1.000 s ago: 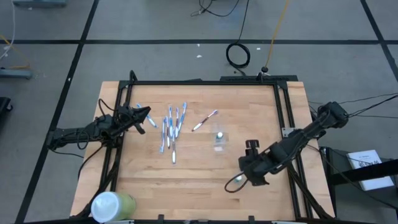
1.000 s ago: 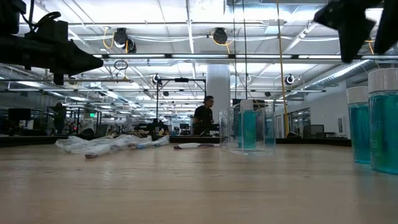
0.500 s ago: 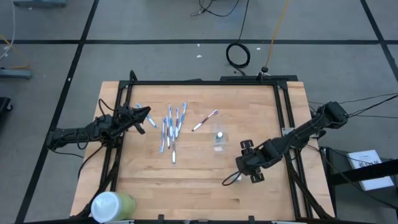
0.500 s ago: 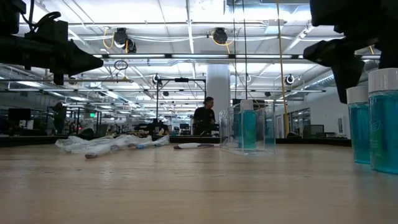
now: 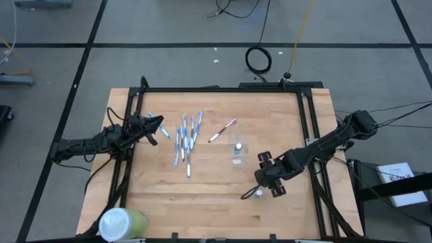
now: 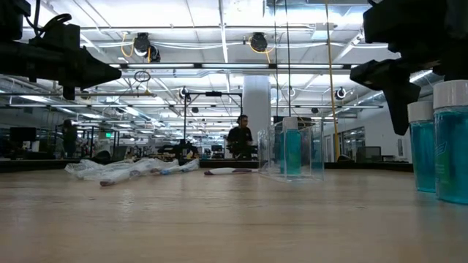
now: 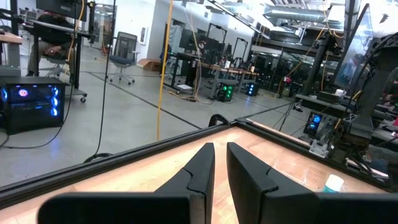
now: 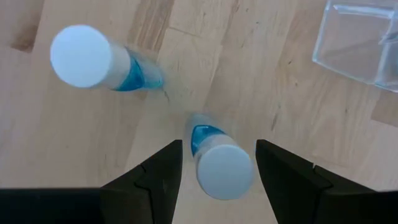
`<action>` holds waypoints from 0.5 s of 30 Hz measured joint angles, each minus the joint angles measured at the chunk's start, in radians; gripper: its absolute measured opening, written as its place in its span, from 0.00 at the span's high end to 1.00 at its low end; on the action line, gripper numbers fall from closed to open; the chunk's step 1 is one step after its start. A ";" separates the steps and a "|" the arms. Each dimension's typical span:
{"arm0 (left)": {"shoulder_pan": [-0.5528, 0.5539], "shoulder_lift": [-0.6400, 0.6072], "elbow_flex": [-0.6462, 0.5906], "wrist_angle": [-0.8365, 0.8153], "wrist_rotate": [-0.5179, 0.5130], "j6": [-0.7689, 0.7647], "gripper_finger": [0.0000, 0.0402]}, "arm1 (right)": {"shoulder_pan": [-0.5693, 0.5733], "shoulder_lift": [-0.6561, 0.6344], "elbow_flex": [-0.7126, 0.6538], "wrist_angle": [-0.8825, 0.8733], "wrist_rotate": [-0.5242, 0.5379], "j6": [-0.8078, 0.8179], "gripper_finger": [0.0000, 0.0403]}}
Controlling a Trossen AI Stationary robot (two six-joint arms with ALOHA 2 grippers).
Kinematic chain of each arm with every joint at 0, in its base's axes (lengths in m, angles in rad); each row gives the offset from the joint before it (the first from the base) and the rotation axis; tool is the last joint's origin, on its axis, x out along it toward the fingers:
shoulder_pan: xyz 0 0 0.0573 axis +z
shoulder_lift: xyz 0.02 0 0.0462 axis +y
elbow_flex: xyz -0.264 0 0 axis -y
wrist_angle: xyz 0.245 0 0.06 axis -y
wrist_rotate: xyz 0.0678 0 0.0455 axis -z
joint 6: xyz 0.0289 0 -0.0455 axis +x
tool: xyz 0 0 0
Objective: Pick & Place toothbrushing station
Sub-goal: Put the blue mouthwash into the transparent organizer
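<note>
While the right gripper (image 8: 217, 165) hangs over the near-right part of the pale, grain-streaked wooden table (image 5: 216, 196), its dark, angular fingers (image 8: 149, 177) stand spread with a small tube (image 8: 217, 163) between them, not touching either one. That tube is a stubby cylinder of clear blue with a flat white cap, standing upright; a second tube (image 8: 93, 59) of the same make stands just beside it, outside the fingers. A clear, square-walled plastic cup (image 5: 237, 154) sits near, toward the table's middle, with a third white-capped tube (image 6: 292, 146) standing inside it, plain in the low view. Thin blue-and-white toothbrushes (image 5: 186, 138) lie loosely fanned on the far-left part of the table, and one pinkish brush (image 5: 222, 130) lies alone between them and the cup. The left gripper (image 7: 219, 163) waits at the left edge, just left of the brushes, its slim black fingers close with a narrow gap, holding nothing. Only the right wrist view shows the tube standing between the fingers; the high view gives just a pale dot beside the gripper. At the near-left corner stands a pale-green cylindrical container (image 5: 121, 223).
</note>
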 joint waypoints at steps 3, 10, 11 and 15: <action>0.000 0.000 0.000 0.000 0.000 0.000 0.88 | 0.000 0.000 -0.018 0.022 0.000 -0.003 0.51; 0.000 0.000 0.000 0.000 0.000 0.000 0.88 | 0.000 0.000 -0.031 0.029 0.002 -0.026 0.52; 0.000 0.000 0.000 0.000 0.000 0.000 0.88 | 0.000 0.000 -0.031 0.029 0.003 -0.029 0.53; 0.000 0.000 0.000 0.000 0.000 0.000 0.88 | 0.000 0.000 -0.031 0.037 0.003 -0.046 0.60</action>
